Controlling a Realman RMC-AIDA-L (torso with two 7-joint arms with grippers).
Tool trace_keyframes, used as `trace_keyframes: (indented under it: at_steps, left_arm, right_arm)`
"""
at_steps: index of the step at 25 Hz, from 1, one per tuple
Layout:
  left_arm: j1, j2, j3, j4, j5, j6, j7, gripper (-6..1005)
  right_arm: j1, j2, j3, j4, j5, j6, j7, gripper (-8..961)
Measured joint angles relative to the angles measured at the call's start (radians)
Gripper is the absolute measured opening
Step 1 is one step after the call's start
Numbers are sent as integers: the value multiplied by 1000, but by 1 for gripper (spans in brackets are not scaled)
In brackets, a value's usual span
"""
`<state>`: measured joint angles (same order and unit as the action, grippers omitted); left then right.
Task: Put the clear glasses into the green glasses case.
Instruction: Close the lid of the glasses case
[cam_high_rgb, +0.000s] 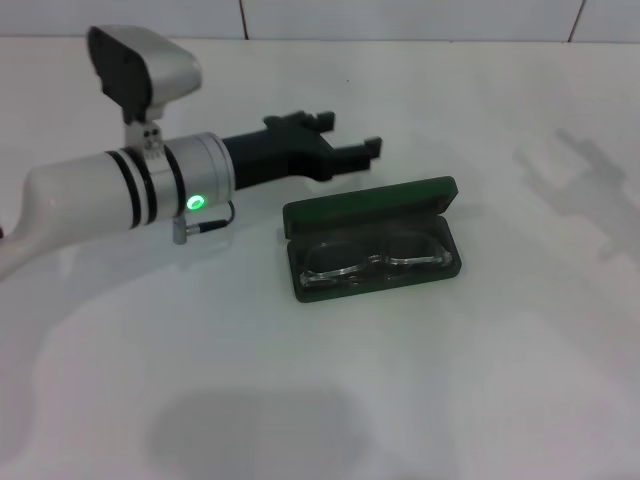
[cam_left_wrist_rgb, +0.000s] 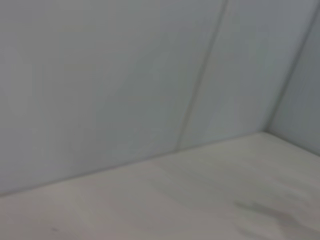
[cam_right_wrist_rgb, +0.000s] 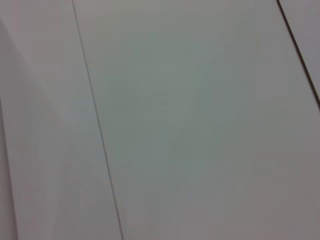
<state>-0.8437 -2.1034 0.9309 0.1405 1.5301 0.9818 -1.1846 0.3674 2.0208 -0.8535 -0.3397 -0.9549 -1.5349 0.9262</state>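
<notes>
The green glasses case (cam_high_rgb: 372, 239) lies open on the white table near the middle of the head view, lid tilted back. The clear glasses (cam_high_rgb: 372, 259) rest inside its tray, lens facing up. My left gripper (cam_high_rgb: 350, 137) hovers just behind and left of the case, black fingers open with nothing between them, apart from the case. My right gripper does not show in any view. Both wrist views show only bare white wall and table.
The white table (cam_high_rgb: 480, 380) spreads around the case. A tiled wall edge (cam_high_rgb: 400, 30) runs along the back. My left arm (cam_high_rgb: 120, 190) reaches in from the left side.
</notes>
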Motion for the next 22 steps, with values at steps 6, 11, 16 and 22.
trace_keyframes:
  at_steps: [6, 11, 16, 22]
  left_arm:
    - [9, -4, 74, -8, -6, 13, -13, 853]
    - [27, -5, 79, -45, -9, 35, 17, 853]
    - [64, -4, 80, -69, -63, 72, 106, 853]
    - [93, -4, 76, -91, -107, 121, 214, 853]
  right_arm:
    - [6, -1, 0, 3, -4, 22, -1, 730]
    - [18, -1, 0, 4, -8, 26, -2, 729]
    - [27, 1, -1, 5, -9, 39, -2, 728]
    - [34, 1, -3, 5, -10, 41, 0, 728]
